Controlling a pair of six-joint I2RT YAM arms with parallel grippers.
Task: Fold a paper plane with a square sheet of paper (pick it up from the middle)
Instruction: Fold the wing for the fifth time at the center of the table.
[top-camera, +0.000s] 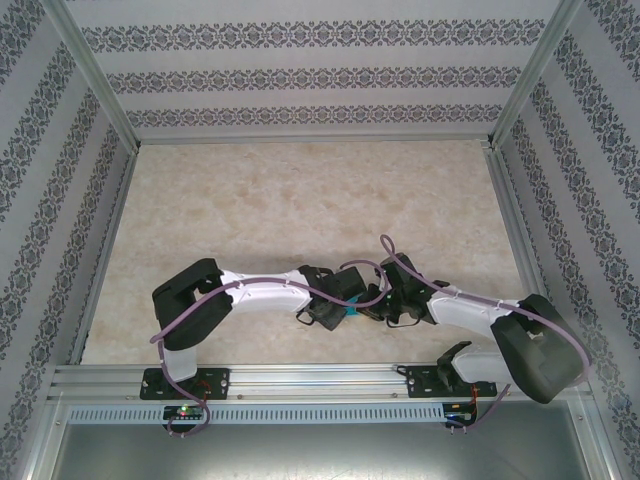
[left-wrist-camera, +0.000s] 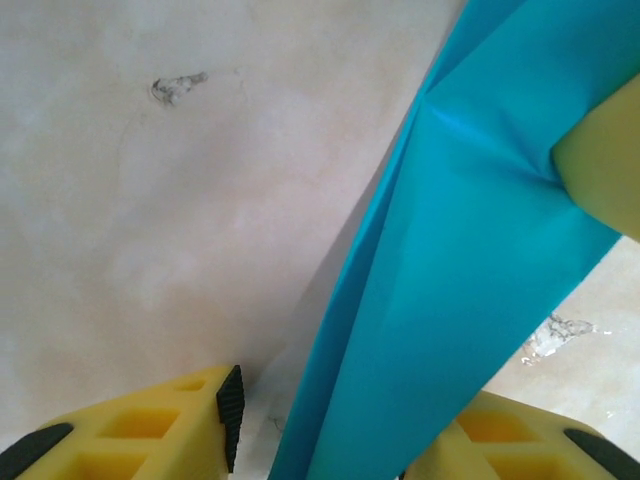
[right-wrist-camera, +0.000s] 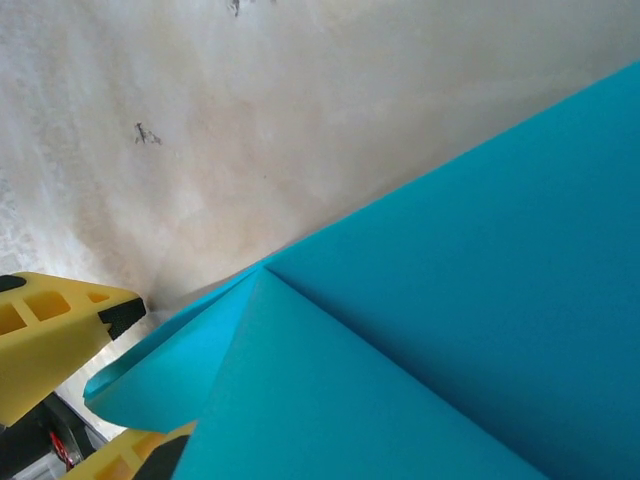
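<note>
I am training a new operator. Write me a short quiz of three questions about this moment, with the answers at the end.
1. True or false: the square sheet of paper lies flat and unfolded on the table.
2. In the left wrist view, where does the paper run? A) between the fingers of the left gripper; B) entirely to the left of both fingers; C) far from both fingers, at the top left corner.
3. Fill in the missing word: the colour of the paper is ____.

Key: 1 false (it shows creases and folds); 2 A; 3 teal-blue.
</note>
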